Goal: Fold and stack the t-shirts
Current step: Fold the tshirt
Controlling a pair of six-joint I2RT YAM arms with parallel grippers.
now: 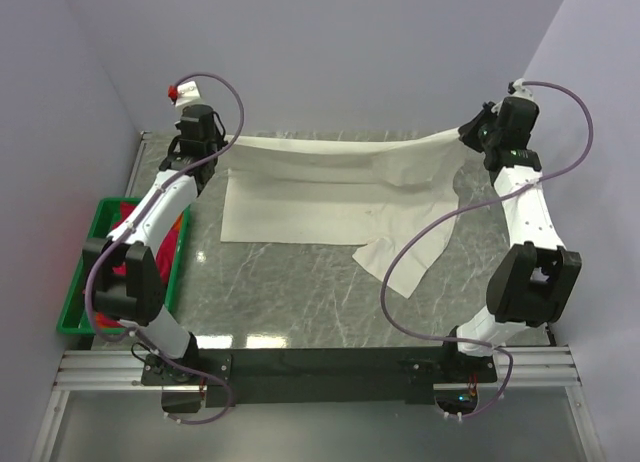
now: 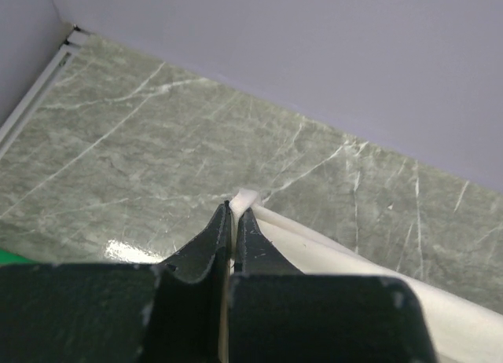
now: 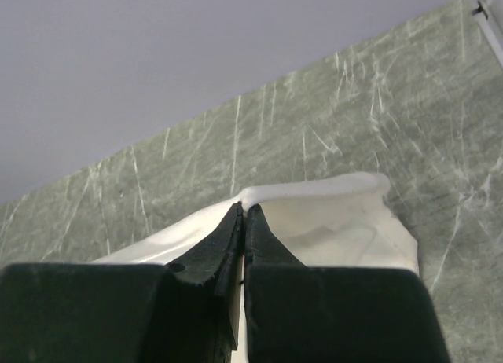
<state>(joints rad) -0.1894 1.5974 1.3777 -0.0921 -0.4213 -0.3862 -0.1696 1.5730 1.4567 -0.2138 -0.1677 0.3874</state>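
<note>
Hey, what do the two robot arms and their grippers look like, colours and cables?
The left arm and right arm have white links with black joint housings, each trailing a looping purplish cable. The left gripper and right gripper are black and tapered.

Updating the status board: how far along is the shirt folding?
Done: nothing yet; no folded shirt or stack shows on the table. In hand: the left claw and right claw are each shut on the cream t-shirt, stretching its far edge above the table, rest draped down. Left: folding it, plus the pink shirt in the green crate.
</note>
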